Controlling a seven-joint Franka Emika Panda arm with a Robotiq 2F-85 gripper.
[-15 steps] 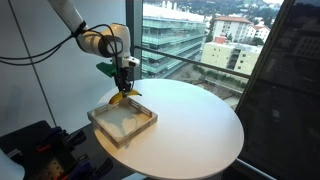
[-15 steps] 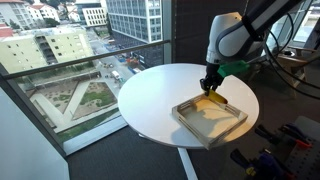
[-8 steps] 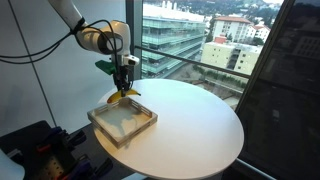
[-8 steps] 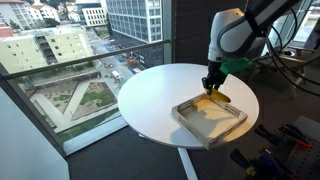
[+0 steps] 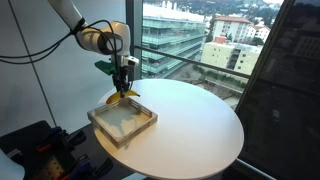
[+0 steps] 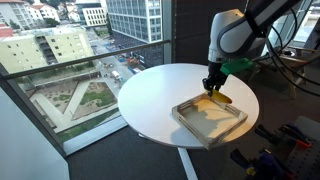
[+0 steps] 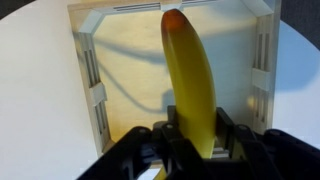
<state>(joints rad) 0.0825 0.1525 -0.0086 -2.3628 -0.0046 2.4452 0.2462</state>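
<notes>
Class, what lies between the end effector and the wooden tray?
A yellow banana, held by the end effector, hangs over the tray, in both exterior views.

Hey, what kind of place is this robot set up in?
Probably an office or lab high up in a city building: floor-to-ceiling windows look down on streets and blocks, a round white table carries a wooden tray, and cables hang beside the arm, whose gripper holds a banana.

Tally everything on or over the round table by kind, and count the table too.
Banana: 1
Wooden tray: 1
Round white table: 1
Total: 3
</notes>
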